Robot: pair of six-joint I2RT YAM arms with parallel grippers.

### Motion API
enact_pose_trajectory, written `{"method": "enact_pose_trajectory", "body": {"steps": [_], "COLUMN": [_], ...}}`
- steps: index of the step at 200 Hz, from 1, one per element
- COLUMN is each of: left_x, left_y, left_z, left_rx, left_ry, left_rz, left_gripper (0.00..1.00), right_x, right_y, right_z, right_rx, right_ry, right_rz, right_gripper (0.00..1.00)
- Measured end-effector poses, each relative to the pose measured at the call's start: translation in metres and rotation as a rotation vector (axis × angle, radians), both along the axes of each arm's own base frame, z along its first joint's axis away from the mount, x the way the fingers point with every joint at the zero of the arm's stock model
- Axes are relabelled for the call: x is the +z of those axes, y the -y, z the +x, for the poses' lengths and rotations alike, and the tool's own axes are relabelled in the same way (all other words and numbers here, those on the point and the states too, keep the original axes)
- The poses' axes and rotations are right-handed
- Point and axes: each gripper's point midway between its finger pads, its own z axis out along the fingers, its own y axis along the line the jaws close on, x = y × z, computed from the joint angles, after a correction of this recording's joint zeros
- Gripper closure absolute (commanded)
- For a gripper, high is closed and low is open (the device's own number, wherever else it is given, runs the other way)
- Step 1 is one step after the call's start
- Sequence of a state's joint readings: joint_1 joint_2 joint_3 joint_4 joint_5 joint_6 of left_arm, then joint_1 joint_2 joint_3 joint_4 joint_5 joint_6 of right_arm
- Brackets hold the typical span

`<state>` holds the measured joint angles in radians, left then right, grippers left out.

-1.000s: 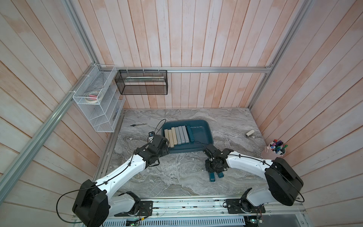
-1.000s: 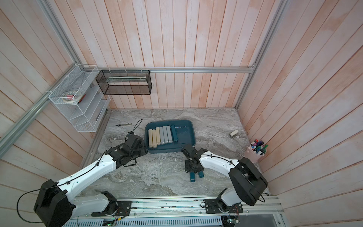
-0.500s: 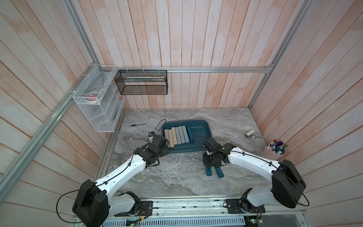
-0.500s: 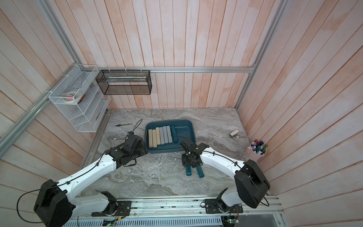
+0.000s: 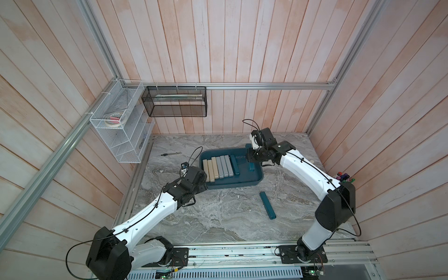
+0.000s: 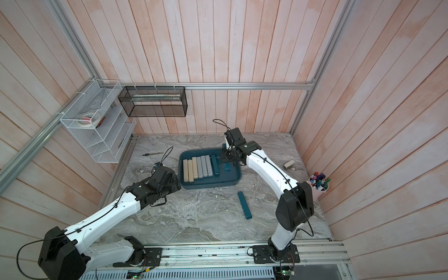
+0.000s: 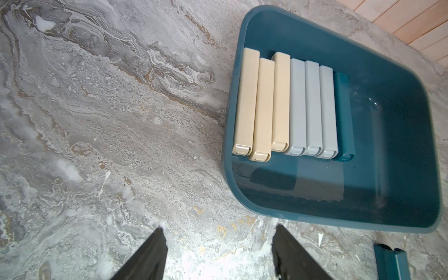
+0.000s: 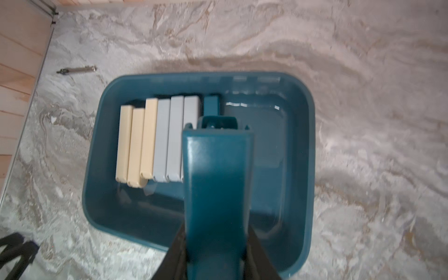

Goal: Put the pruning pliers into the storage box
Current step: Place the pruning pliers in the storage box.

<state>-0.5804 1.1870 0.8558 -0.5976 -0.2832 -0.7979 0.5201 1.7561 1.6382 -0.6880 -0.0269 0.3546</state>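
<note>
The storage box (image 5: 232,188) (image 6: 208,186) (image 7: 315,218) (image 8: 97,206) is a dark teal tub in mid-table. Side by side in its left part lie three beige pruning pliers (image 5: 211,169) (image 7: 261,106), three grey ones (image 5: 224,166) (image 8: 174,138) and a dark teal one (image 5: 234,164) (image 6: 215,165). My right gripper (image 5: 251,157) (image 8: 215,242) is shut on another teal bar (image 5: 251,166) (image 6: 227,167) (image 8: 215,174), held steeply above the box's right part. A third teal bar (image 5: 267,204) (image 6: 244,204) (image 7: 390,261) lies on the table in front of the box. My left gripper (image 5: 202,179) (image 7: 219,229) hovers open and empty by the box's front-left corner.
A thin silver tool (image 5: 172,153) (image 8: 76,69) lies left of the box's far side. A black mesh basket (image 5: 175,101) and a white wire rack (image 5: 121,126) hang at the back left. At the right wall stand a pink cup of markers (image 6: 318,184) and a small white object (image 6: 288,164).
My right gripper has lifted one teal bar from the pair on the front table and carried it back over the box. The other bar stays on the table. The left arm has not moved.
</note>
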Motion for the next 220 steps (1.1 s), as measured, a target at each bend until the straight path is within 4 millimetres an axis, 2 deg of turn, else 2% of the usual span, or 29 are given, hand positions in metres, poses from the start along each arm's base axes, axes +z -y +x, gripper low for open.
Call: {"method": "enact_pose_trajectory", "body": {"steps": [25,47,87,131,167,220], "left_x": [0.008,0.015,0.015,0.008,0.004,0.001], "left_y": [-0.001,0.0,0.0,0.0,0.001,0.0], "left_z": [0.002,0.005,0.006,0.006,0.007,0.009], "left_rx": [0.007,0.01,0.013,0.012,0.012,0.017], "left_ry": [0.011,0.027,0.027,0.006,-0.005,-0.015], "left_rz": [0.005,0.0,0.002,0.015,0.022,0.029], "left_gripper": [0.28,0.28,0.28,0.28,0.28,0.27], "right_x": [-0.009,-0.028,-0.069,-0.087,-0.099,-0.13], "right_y": [-0.003,-0.009,-0.013,-0.013,-0.018,-0.02], "right_z": [0.035,0.047,0.048,0.043,0.047,0.046], "right_rx": [0.009,0.031,0.065,0.075,0.084,0.1], "right_ry": [0.016,-0.004,-0.078,-0.107,-0.115,-0.168], "right_rz": [-0.019,-0.043,-0.082,-0.083,-0.073,-0.095], "right_gripper": [0.79,0.79,0.79,0.79,0.79,0.79]}}
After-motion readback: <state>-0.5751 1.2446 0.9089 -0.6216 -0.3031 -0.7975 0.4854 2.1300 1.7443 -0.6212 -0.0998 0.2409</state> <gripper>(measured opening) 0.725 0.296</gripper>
